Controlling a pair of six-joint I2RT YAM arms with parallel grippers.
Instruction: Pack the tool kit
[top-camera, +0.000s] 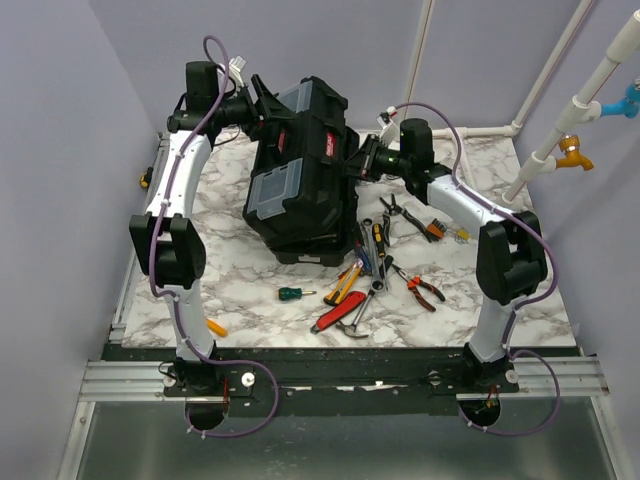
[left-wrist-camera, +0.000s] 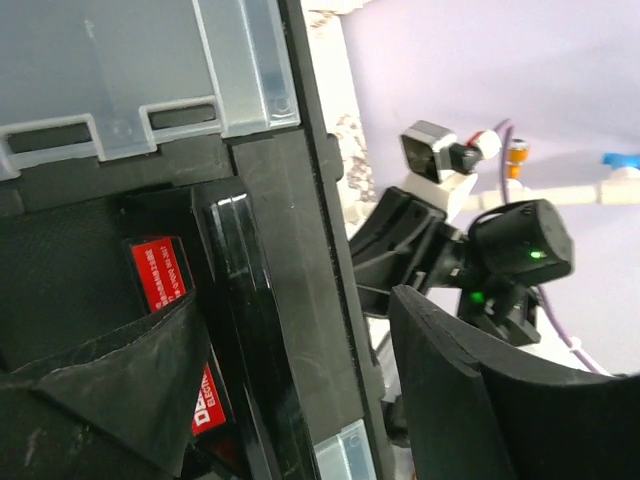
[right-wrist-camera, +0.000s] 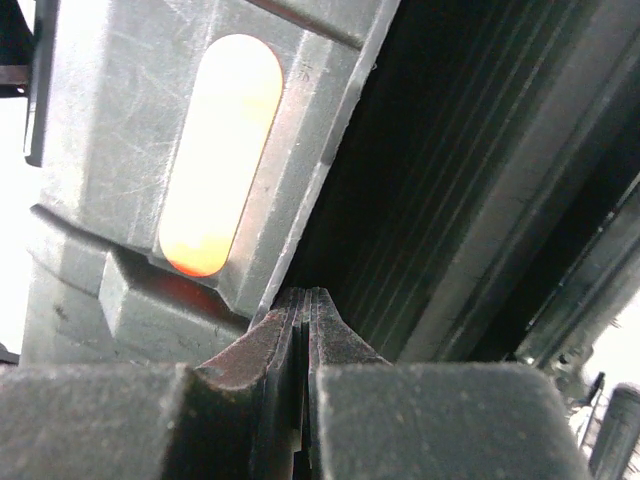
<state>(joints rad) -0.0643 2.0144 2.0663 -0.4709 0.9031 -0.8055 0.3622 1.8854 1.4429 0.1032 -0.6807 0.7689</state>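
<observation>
The black toolbox (top-camera: 300, 170) sits in the upper middle of the overhead view on the marble tabletop (top-camera: 250, 300). It is tipped at an angle, with its lid side facing the lower left. One of its grey translucent lid compartments (top-camera: 272, 190) shows low on that face.

The left fingers (left-wrist-camera: 480, 400) are at the toolbox's upper left corner. In the left wrist view they are spread well apart and released. A long black edge of the toolbox runs top to bottom through the gap between them. The finger at lower right stands just clear of that edge. The finger at lower left lies over the recessed face and partly covers a red label (left-wrist-camera: 160, 275).

The right fingers (right-wrist-camera: 340, 350) are at the toolbox's right side, centre right in the overhead view. In the right wrist view they are clenched on the thin rim of the toolbox's black lid. Their tips are right up against the black plastic, just below an orange-lit oval window (right-wrist-camera: 220, 150) at upper left.

Loose hand tools (top-camera: 380, 270) lie scattered on the tabletop below and to the right of the toolbox, apart from both sets of fingers. A small green-handled screwdriver (top-camera: 290, 293) lies off to their left.
</observation>
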